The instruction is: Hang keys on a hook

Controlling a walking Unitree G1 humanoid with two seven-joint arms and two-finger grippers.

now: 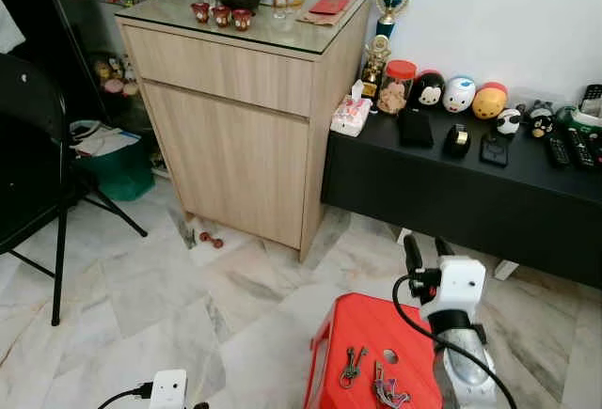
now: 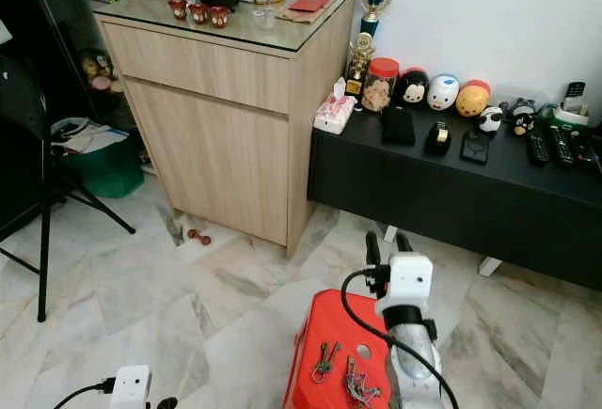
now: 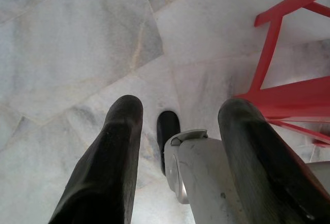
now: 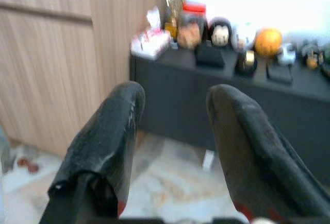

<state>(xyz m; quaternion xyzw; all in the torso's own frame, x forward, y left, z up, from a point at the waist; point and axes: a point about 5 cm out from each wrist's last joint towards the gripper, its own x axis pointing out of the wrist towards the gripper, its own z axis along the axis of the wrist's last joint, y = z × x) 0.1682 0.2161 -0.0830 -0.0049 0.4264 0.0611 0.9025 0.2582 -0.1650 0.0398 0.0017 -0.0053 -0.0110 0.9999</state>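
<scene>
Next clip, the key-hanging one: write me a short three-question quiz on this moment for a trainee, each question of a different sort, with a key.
1. True or false: the right gripper is already shut on the keys.
2. Multiple choice: the keys lie on
A. the wooden cabinet
B. the red stool
C. the black bench
3. Fill in: the left gripper hangs low, pointing down at the marble ____, with its jaws open.

Key
1. False. Its jaws are open and empty, held above the stool's far edge and pointing toward the bench; two key bunches lie untouched on the stool.
2. B
3. floor
</scene>
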